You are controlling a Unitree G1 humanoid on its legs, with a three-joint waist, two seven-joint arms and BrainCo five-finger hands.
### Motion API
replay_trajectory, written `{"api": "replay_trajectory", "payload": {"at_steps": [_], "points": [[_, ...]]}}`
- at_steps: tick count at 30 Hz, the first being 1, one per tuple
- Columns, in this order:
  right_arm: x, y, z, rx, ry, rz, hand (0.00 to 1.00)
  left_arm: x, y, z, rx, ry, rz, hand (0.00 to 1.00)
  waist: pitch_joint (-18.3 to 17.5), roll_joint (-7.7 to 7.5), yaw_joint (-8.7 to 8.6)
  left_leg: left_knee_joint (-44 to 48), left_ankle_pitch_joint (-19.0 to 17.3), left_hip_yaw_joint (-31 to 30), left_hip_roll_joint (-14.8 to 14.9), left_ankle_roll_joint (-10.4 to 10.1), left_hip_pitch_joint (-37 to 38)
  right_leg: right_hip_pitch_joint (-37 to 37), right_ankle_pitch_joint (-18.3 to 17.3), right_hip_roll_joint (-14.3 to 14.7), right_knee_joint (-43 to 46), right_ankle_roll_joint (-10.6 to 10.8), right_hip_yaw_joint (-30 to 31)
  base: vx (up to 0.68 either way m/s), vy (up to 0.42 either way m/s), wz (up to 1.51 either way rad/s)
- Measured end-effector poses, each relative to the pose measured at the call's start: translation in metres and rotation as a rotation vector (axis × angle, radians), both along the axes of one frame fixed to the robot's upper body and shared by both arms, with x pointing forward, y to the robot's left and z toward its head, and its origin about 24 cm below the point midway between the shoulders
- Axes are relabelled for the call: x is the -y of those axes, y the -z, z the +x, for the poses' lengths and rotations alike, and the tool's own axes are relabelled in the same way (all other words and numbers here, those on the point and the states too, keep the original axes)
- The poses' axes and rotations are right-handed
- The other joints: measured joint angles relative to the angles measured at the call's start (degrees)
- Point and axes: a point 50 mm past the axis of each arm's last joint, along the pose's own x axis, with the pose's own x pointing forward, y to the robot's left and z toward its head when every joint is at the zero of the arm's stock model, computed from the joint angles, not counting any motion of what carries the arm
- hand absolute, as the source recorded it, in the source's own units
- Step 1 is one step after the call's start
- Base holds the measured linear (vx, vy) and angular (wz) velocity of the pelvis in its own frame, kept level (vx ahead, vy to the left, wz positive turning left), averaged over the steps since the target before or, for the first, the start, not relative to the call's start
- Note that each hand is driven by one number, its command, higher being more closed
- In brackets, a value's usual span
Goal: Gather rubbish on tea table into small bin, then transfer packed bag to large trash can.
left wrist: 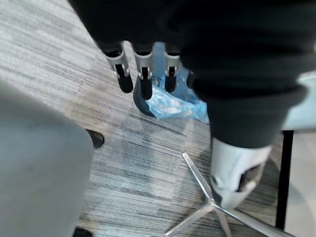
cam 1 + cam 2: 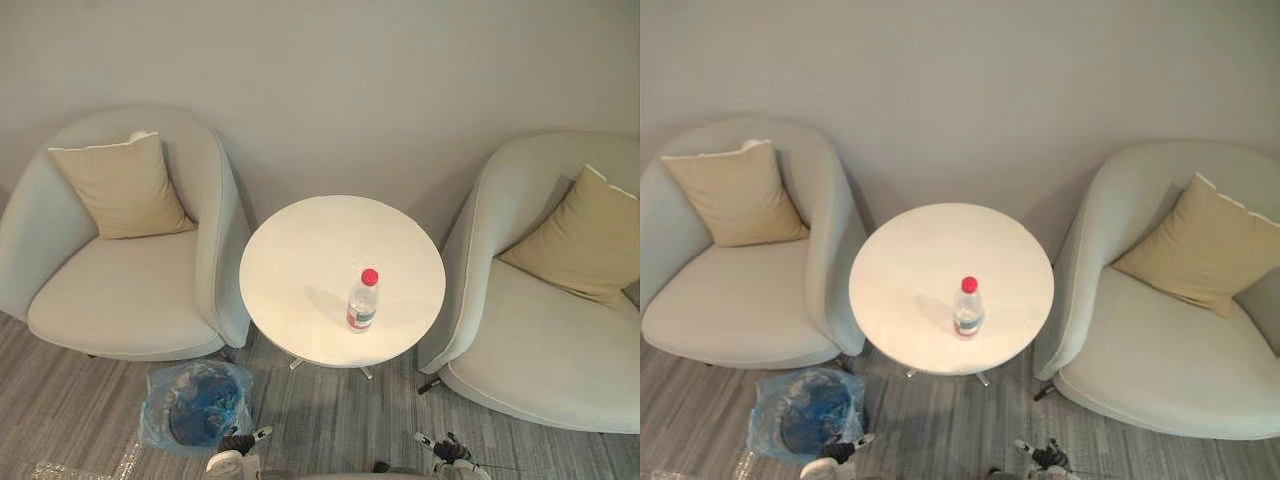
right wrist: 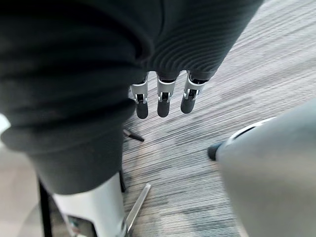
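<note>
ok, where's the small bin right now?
The small bin stands on the floor, lower left in the left eye view, in front of the left armchair and left of the round table.

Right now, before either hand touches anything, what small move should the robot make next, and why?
Probably lift the right hand toward the clear plastic bottle with a red cap. It stands upright near the front of the round white table, and the blue-bagged small bin sits on the floor to the left. That hand and the left hand hang open, holding nothing.
</note>
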Motion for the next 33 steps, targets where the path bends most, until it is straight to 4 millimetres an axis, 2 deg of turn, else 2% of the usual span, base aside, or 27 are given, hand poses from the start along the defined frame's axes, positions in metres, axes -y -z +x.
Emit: {"api": "replay_trajectory", "payload": {"at_steps": [4, 8, 14, 20, 23, 29, 33], "points": [[0.016, -0.033, 0.032, 0.195, -0.073, -0.102, 0.0, 0.0, 0.0, 0.001, -0.004, 0.065, 0.017, 0.0, -0.08, 0.08, -0.44, -0.89, 0.49, -0.68, -0.89, 0.52, -0.02, 0.37, 1.07, -0.54, -1.85, 0.57, 0.18, 0.0, 0.017, 0.01], [0.023, -0.065, 0.057, 0.352, -0.2, -0.217, 0.0, 0.002, -0.002, 0.004, 0.018, 0.111, 0.027, 0.0, -0.1, 0.09, -0.7, -0.82, 0.72, -1.53, -1.25, 0.78, -1.1, 0.65, 2.75, -0.6, -4.84, 0.62, -0.57, 0.02, 0.017, 0.07], [0.021, -0.089, 0.074, 0.455, -0.316, -0.314, 0.0, 0.004, -0.003, 0.006, 0.023, 0.158, 0.039, 0.0, -0.11, 0.1, -0.83, -0.52, 0.76, -2.68, -1.57, 0.84, -1.46, 2.64, 4.29, -0.55, -8.47, 0.65, -1.19, 0.02, 0.01, 0.08], [0.016, -0.097, 0.081, 0.483, -0.404, -0.352, 0.0, 0.004, -0.003, 0.005, 0.018, 0.186, 0.052, 0.0, 0.03, 0.14, -0.9, 0.42, 0.75, -5.02, -1.75, 0.85, -2.05, 4.66, 5.29, -0.47, -10.9, 0.54, -3.12, -0.02, -0.011, 0.16], [0.01, -0.104, 0.092, 0.52, -0.451, -0.366, 0.0, 0.006, -0.003, 0.007, 0.025, 0.208, 0.053, 0.0, 0.44, 0.72, -0.83, 0.47, 0.84, -5.75, -1.77, 0.95, -2.94, 4.36, 5.92, -0.4, -11.42, 0.49, -3.69, -0.06, -0.004, 0.09], [0.003, -0.109, 0.1, 0.546, -0.474, -0.371, 0.0, 0.007, -0.004, 0.009, 0.035, 0.209, 0.053, 0.0, 1.14, 1.43, -0.76, 0.18, 1.33, -7.6, -1.89, 0.77, -3.8, 4.36, 5.96, -0.41, -11.71, 0.5, -5.2, -0.03, -0.004, 0.13], [0.0, -0.118, 0.113, 0.587, -0.487, -0.387, 0.0, 0.009, -0.006, 0.015, 0.061, 0.211, 0.051, 0.0, 2.87, 2.04, -0.6, 0.15, 1.59, -8.51, -1.92, 0.66, -4.24, 4.38, 5.96, -0.38, -11.78, 0.49, -6.09, -0.01, -0.005, 0.13]]}}
